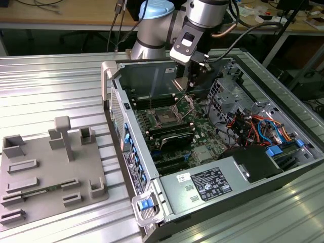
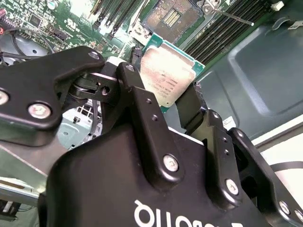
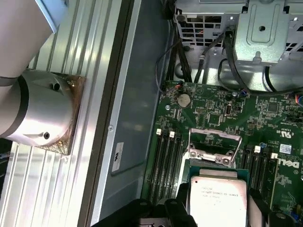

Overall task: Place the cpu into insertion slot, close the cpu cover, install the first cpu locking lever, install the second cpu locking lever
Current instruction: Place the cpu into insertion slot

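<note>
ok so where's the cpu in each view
exterior view: held at the claw tip inside the pc case, too small to pick out
second wrist view: cpu between the claw's fingers, just short of the insertion slot
first wrist view: cpu in the claw, silver top showing
shared landmark: the long black memory slots

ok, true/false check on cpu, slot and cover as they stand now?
1. The cpu is gripped between the fingers. True.
2. The cpu is seated in the insertion slot. False: the slot is empty and the cpu is held clear of it.
3. The cpu cover is closed over the slot. False: it stands open.
4. The computer case lies on the table with its side open. True.
</note>
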`<state>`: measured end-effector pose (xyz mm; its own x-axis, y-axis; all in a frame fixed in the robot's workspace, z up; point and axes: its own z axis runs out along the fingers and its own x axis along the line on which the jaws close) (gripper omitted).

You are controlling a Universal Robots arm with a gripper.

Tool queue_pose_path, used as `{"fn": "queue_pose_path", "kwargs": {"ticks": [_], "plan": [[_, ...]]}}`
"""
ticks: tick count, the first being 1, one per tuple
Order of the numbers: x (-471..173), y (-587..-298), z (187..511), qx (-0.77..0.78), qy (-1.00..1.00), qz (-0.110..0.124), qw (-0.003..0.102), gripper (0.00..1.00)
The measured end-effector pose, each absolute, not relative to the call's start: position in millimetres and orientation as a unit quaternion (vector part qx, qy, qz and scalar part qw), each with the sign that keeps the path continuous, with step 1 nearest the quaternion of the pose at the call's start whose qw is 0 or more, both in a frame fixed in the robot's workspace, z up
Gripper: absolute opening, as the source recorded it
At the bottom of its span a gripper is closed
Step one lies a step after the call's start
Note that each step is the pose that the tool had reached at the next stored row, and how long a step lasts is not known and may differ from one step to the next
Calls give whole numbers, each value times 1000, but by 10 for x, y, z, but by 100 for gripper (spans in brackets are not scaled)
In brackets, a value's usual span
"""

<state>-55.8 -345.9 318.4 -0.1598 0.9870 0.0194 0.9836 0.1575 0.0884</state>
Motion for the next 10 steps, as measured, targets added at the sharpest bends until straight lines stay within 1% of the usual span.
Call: {"fn": "queue_pose_path", "kwargs": {"ticks": [10], "plan": [[-558,-3459,3149,645,763,40,21,55]]}}
